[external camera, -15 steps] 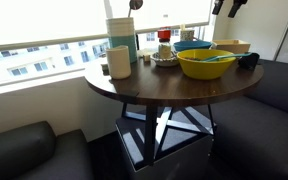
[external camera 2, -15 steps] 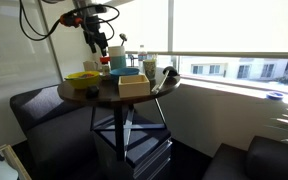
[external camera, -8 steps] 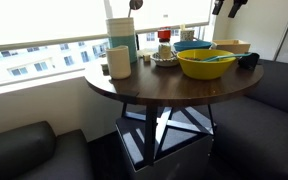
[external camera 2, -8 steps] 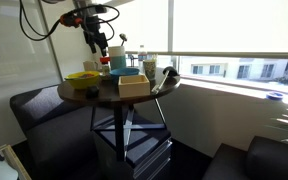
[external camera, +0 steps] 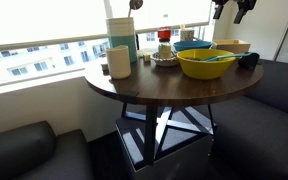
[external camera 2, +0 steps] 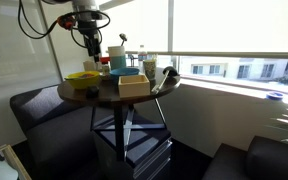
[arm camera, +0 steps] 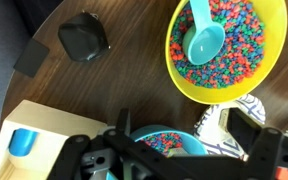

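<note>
Poised well above the round worktop [arm camera: 114, 75], the end effector [arm camera: 185, 125] stands wide open and empty, with a blue bowl [arm camera: 164, 129] of coloured beads straight beneath it, framed between its fingers [arm camera: 124, 122]. From where I stand a plain drop looks risky. A finger catching that thin rim could tip the bowl and scatter beads across the smooth dark wood. The yellow bowl [arm camera: 224, 98] just beyond it sits close enough to be nudged, which would flick out its glossy teal scoop [arm camera: 201, 42]. Both bowls look like hard, slick plastic, round and shallow. A pale, square-edged wooden box [arm camera: 44, 120] lies off to one side of the end effector. Farther off is a matte black, rounded lump [arm camera: 84, 38] that I cannot identify.
</note>
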